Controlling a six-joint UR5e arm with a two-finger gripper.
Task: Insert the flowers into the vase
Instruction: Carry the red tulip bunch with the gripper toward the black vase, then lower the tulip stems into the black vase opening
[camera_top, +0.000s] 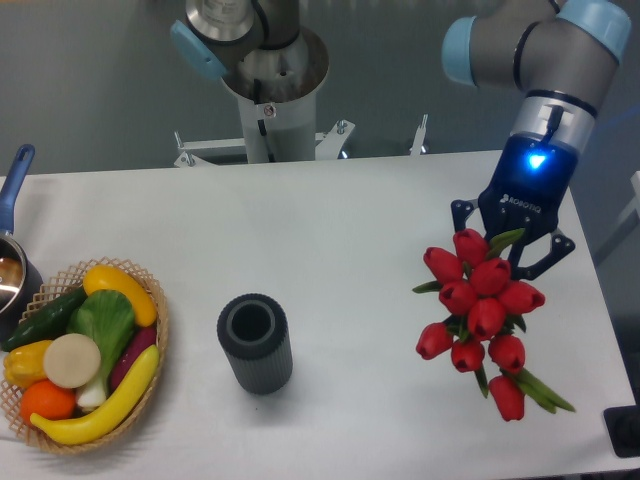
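The end effector (512, 250) hung at the right side of the worktop (340, 215), its dark fingers (552, 252) spread to either side of the flowers (482, 310), and the buds hid the point of contact. Whether the fingers were clamped on the bunch could not be told from this one view, though the bunch appeared to hang beneath them.

Taking the scene from the front edge back: nearest the camera, at the left, a wicker basket (160, 330) held toy fruit and vegetables (80, 355), which have no part in the task. Just behind the front edge, left of centre, the vase (256, 343) stood upright with its dark mouth showing nothing inside. The flowers were well apart from it, over at the right, red buds bunched together with green stems (540, 392) trailing down toward the front right corner. Whether the lowest bud touched the worktop was unclear. Farther back on the left edge sat a pan with a blue handle (12, 185), and behind the worktop rose the arm's base column (270, 100).

As a judgement, the task stood at an early-to-middle stage: the bunch seemed gathered at the end effector, but the carry across to the vase, the turning of the stems downward and the insertion itself were all left to do.
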